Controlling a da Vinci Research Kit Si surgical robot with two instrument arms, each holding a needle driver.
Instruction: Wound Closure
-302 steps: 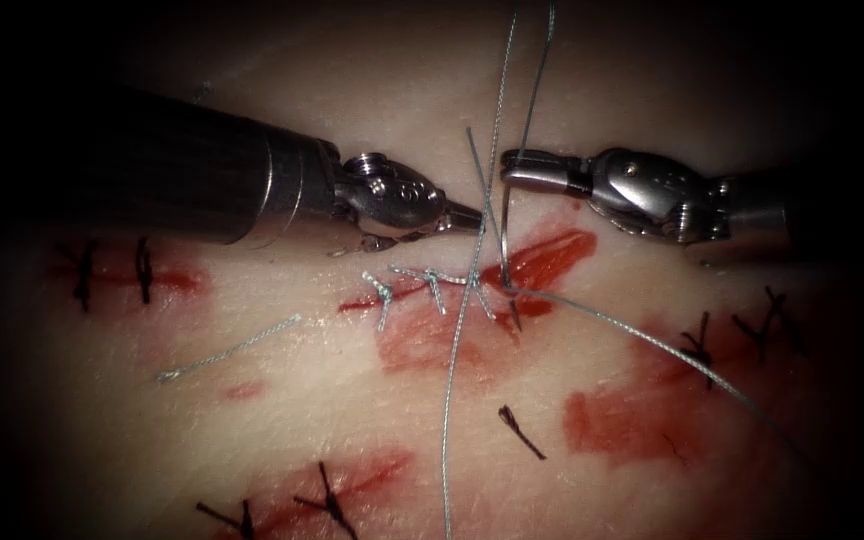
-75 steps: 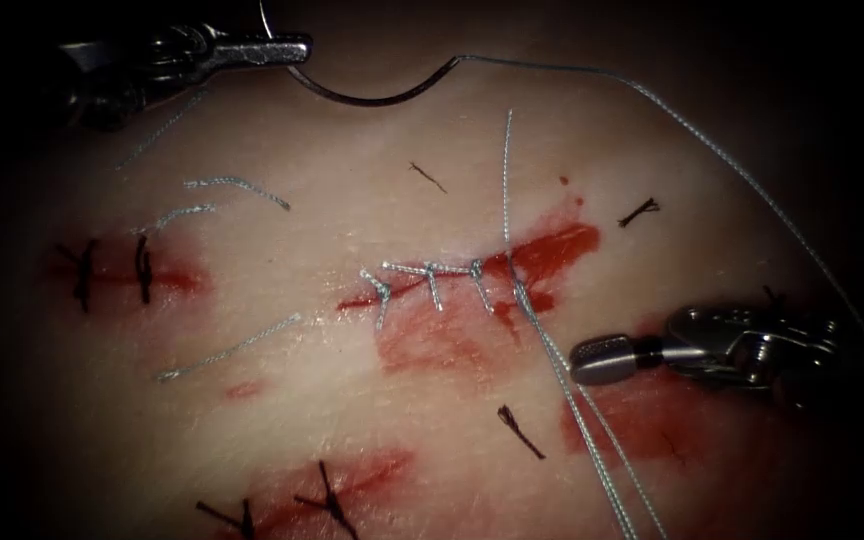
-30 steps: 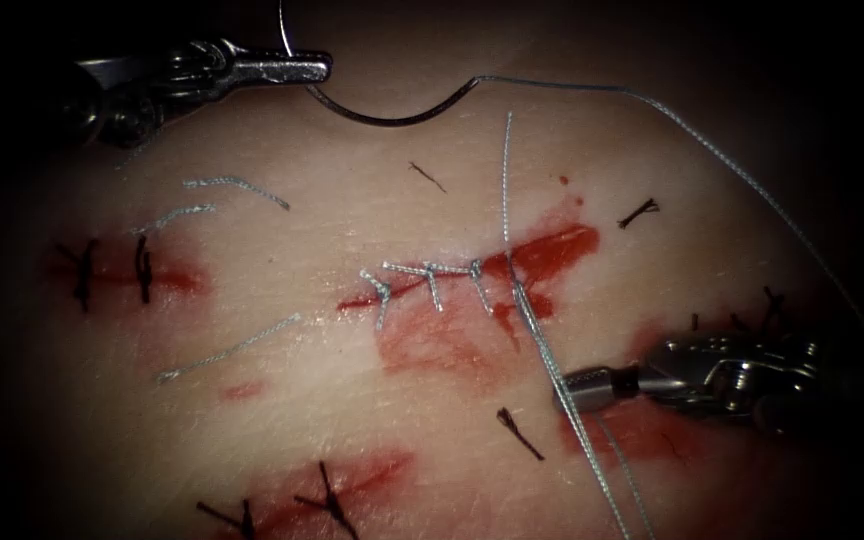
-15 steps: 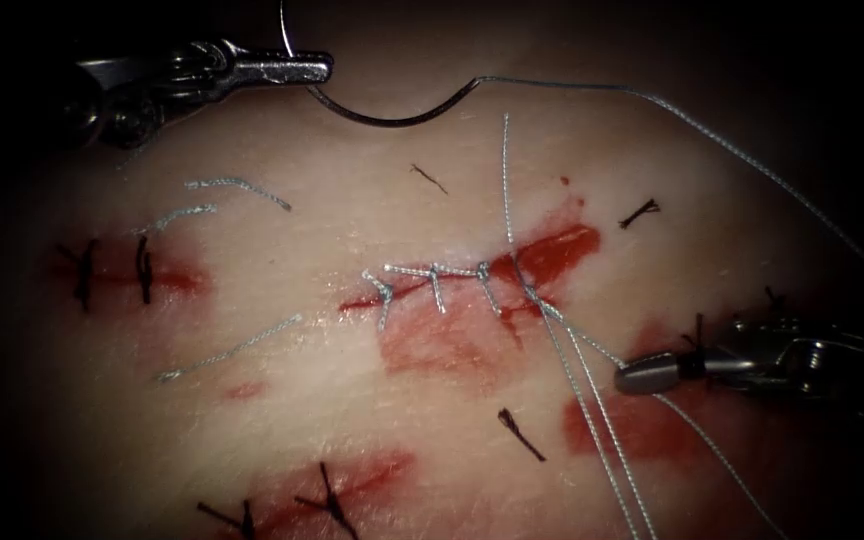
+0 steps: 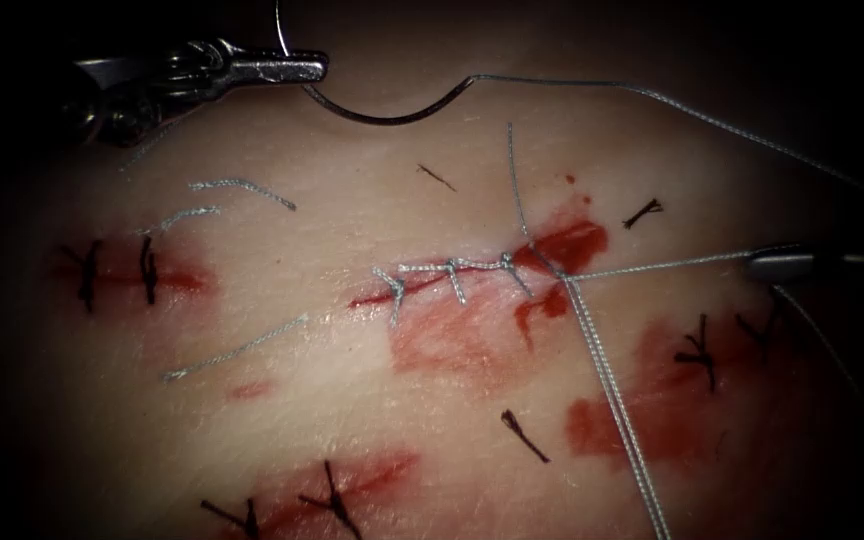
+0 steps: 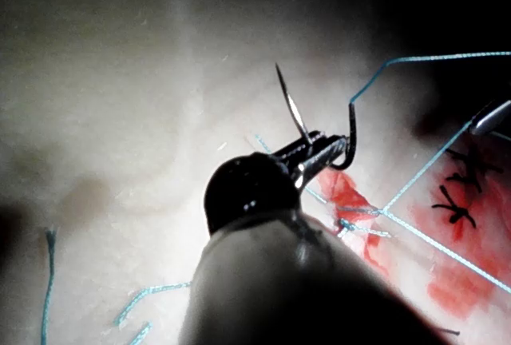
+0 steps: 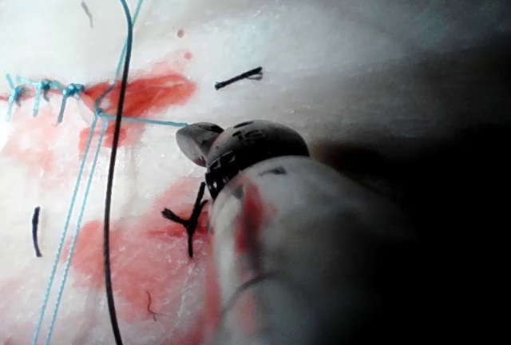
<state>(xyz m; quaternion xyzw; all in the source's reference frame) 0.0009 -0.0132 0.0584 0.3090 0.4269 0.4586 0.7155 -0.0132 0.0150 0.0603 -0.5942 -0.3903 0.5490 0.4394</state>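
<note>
The cut [image 5: 472,272] serves as the landmark: a short line across the tissue [image 5: 352,400], stitched along its left part, with red fluid [image 5: 567,243] pooled at its right end.

Up and to the left of the cut, well clear of the surface, the left pincer [image 5: 297,68] is closed on the needle [image 5: 382,112]. The grip sits near the middle of the needle; in the left wrist view the left pincer [image 6: 323,149] shows the sharp tip sticking up past the jaws and the needle [image 6: 349,133] curving away on the other side. The needle is out of the tissue — its arc hangs open above the cut, and the swaged end points toward the right.

From that swaged end the thread [image 5: 652,95] runs off to the right, far above the cut. At the cut's right end, strands meet at one point: one goes up, a doubled one slants down and to the right, and one runs taut, almost level, out to the right pincer [image 5: 767,264]. That pincer lies to the right of the cut at about the cut's own height, closed on the strand — its long axis is in line with the strand it holds. In the right wrist view the right pincer [image 7: 192,141] has the same strand leading straight from its tip to the cut.

So the thread's anchor at the cut lies directly left of the right pincer, which is much the nearer of the two.
</note>
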